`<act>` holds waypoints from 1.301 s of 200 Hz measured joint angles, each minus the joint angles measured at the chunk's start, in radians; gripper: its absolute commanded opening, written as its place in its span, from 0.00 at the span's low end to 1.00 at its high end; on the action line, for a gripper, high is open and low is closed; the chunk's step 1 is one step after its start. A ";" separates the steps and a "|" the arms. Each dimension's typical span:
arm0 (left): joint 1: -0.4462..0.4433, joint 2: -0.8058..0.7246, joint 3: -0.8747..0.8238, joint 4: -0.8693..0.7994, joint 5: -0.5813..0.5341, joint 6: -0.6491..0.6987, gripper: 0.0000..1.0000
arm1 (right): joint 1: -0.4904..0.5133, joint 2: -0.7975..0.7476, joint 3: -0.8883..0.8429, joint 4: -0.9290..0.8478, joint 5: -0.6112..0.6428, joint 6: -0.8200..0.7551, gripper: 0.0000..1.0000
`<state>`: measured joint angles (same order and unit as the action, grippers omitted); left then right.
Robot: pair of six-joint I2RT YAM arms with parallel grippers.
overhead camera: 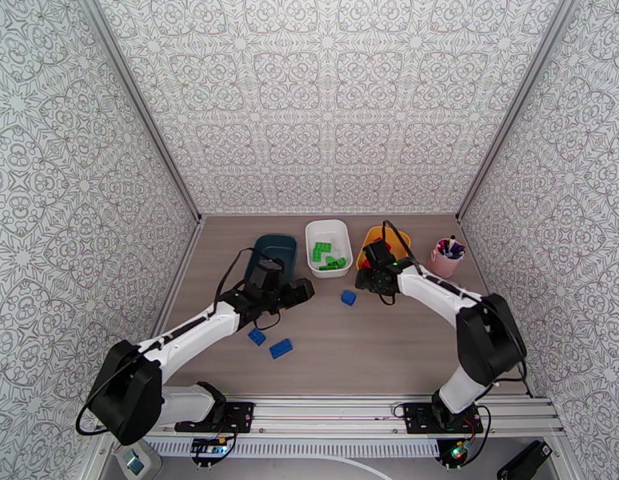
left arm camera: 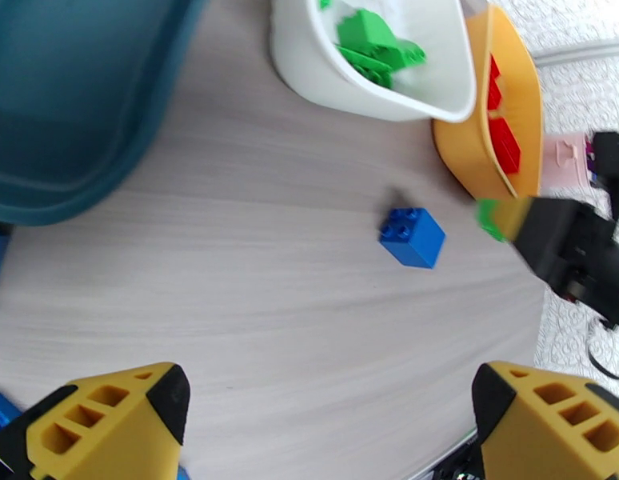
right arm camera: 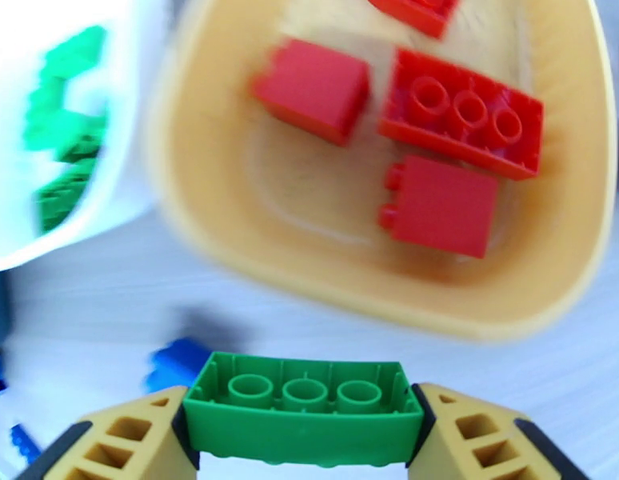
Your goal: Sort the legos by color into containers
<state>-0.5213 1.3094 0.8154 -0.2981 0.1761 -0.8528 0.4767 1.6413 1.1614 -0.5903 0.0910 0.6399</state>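
- The table (overhead camera: 405, 346) in front of me is pale grey-brown, with wood grain running left to right.
- A pink cup (overhead camera: 444, 262) stands upright near the table's far right corner, close to the right wall.
- Pens (overhead camera: 451, 248) with dark and purple tops stick out of the cup.
- Walls (overhead camera: 325, 106) with a grey ornamental pattern on white enclose the table on my left, right and far side.
- A silver metal rail (overhead camera: 349, 411) runs along the near edge.
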 measured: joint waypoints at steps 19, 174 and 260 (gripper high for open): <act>0.035 -0.042 0.000 -0.037 -0.021 0.016 0.99 | 0.005 -0.014 0.028 -0.002 -0.028 0.000 0.56; 0.120 -0.235 -0.101 -0.220 -0.073 0.072 0.99 | 0.006 0.381 0.678 -0.143 -0.152 -0.020 0.87; 0.018 -0.120 -0.053 -0.211 -0.078 0.099 0.99 | 0.006 0.124 0.365 -0.136 -0.105 -0.063 0.84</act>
<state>-0.5030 1.1896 0.7624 -0.5095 0.0978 -0.7536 0.4828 1.7653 1.5261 -0.7265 -0.0143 0.5774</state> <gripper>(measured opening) 0.988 0.850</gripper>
